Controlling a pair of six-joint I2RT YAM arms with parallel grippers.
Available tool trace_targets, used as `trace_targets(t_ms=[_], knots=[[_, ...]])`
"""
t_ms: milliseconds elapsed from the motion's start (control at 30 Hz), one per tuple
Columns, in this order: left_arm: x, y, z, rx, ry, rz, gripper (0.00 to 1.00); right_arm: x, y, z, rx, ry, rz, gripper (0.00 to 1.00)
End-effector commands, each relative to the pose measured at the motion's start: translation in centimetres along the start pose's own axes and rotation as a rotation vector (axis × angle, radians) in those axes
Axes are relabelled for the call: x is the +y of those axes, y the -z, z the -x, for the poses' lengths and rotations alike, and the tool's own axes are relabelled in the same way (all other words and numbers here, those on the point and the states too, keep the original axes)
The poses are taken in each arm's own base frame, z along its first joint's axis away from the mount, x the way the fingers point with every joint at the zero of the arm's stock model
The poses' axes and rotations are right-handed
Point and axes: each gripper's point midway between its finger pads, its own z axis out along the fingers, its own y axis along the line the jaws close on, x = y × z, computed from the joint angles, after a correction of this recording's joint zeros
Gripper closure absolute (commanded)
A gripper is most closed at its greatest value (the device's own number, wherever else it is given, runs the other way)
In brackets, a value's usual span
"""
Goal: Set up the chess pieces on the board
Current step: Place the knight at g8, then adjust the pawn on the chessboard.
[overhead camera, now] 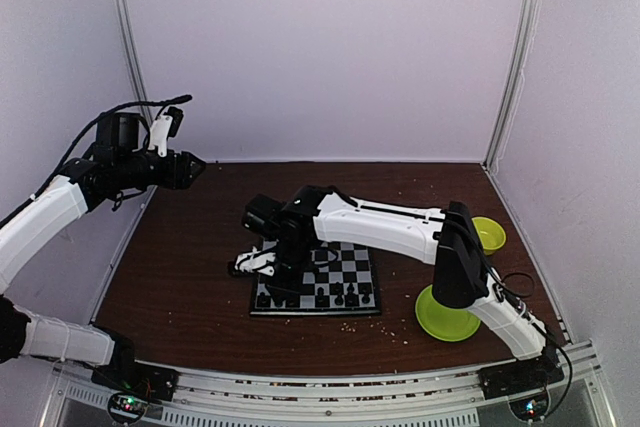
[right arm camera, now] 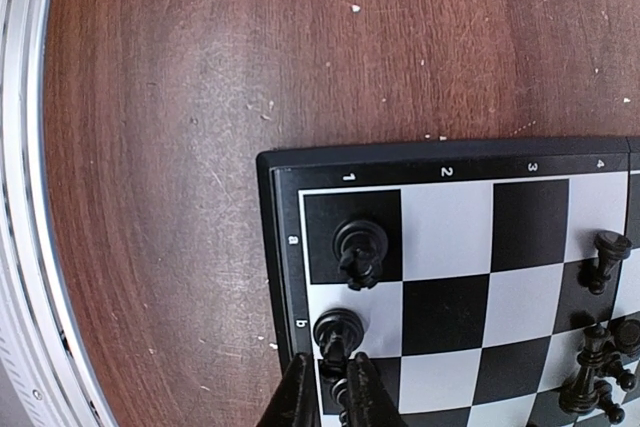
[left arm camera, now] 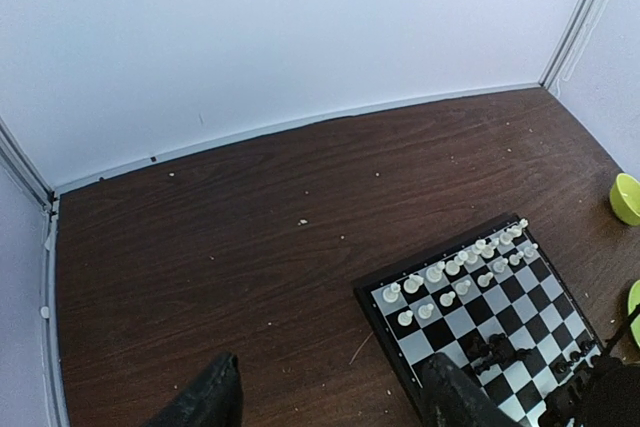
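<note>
Board [right arm camera: 400,155]: rim print is readable in the right wrist view, "1 2 3 4" along the far edge and "a", "b" down the left edge. It lies flat on the table [overhead camera: 190,267], near the centre, with its edges roughly square to the table edges. The right arm covers much of it in the top view.

Black pieces [right arm camera: 360,250] stand upright on the a and b corner squares, with more at the frame's right edge, partly cut off. White pieces [left arm camera: 450,277] stand in two rows on the far side; types too small to tell.

Right pincer [right arm camera: 333,392]: tips nearly together at the corner, either side of a small black piece [right arm camera: 341,387]. Cannot tell if they actually press it; cut off by the frame bottom.

Left pincer [left arm camera: 330,402]: fingers spread wide, nothing between, held high at the left, well apart from the board.

Green plate [overhead camera: 447,315] and green bowl [overhead camera: 488,234] sit right of the board, the plate partly hidden by the arm. Pale crumbs [overhead camera: 375,327] scattered near the board's front edge.
</note>
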Motion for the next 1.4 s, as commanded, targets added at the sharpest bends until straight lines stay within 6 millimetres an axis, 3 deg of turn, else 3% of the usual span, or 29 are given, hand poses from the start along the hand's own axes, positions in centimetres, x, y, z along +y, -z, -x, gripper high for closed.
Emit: trace_targets(t_ms=[0, 133, 233, 433, 567, 667, 833, 967, 1067, 1233, 1367], knots=[[-0.3, 0.1, 1.3, -0.048, -0.009, -0.016, 0.37, 0.0, 0.7, 0.5, -0.012, 0.006, -0.024, 0.86], [-0.3, 0.1, 1.3, -0.048, -0.011, -0.015, 0.37, 0.1, 1.1, 0.7, -0.020, 0.007, -0.021, 0.84], [-0.2, 0.1, 1.2, -0.044, -0.015, -0.010, 0.37, 0.5, 2.6, 1.2, -0.046, 0.014, -0.016, 0.81], [-0.2, -0.4, 0.8, -0.028, -0.021, -0.015, 0.40, -0.2, 9.2, 2.6, -0.158, 0.002, -0.082, 0.70], [-0.8, -1.4, 0.0, 0.005, -0.035, -0.063, 0.41, -0.5, 14.6, 2.2, -0.246, -0.023, -0.079, 0.68], [-1.6, -2.4, -1.0, 0.052, -0.043, -0.121, 0.42, -1.2, 17.5, 0.5, -0.288, -0.057, -0.067, 0.68], [-3.8, -4.1, -2.7, 0.125, -0.076, -0.230, 0.46, -3.3, 20.1, -4.7, -0.324, -0.126, -0.097, 0.68], [-7.0, -5.5, -5.3, 0.232, -0.148, -0.295, 0.47, -4.9, 19.8, -10.1, -0.350, -0.225, -0.115, 0.68], [-9.8, -6.8, -7.8, 0.326, -0.216, -0.324, 0.49, -5.8, 19.9, -12.9, -0.398, -0.275, -0.134, 0.68], [-13.4, -8.4, -12.8, 0.516, -0.339, -0.374, 0.57, -6.6, 20.3, -15.2, -0.486, -0.312, -0.132, 0.67], [-13.7, -9.3, -15.9, 0.625, -0.371, -0.389, 0.56, -6.5, 20.4, -15.3, -0.504, -0.313, -0.094, 0.67]])
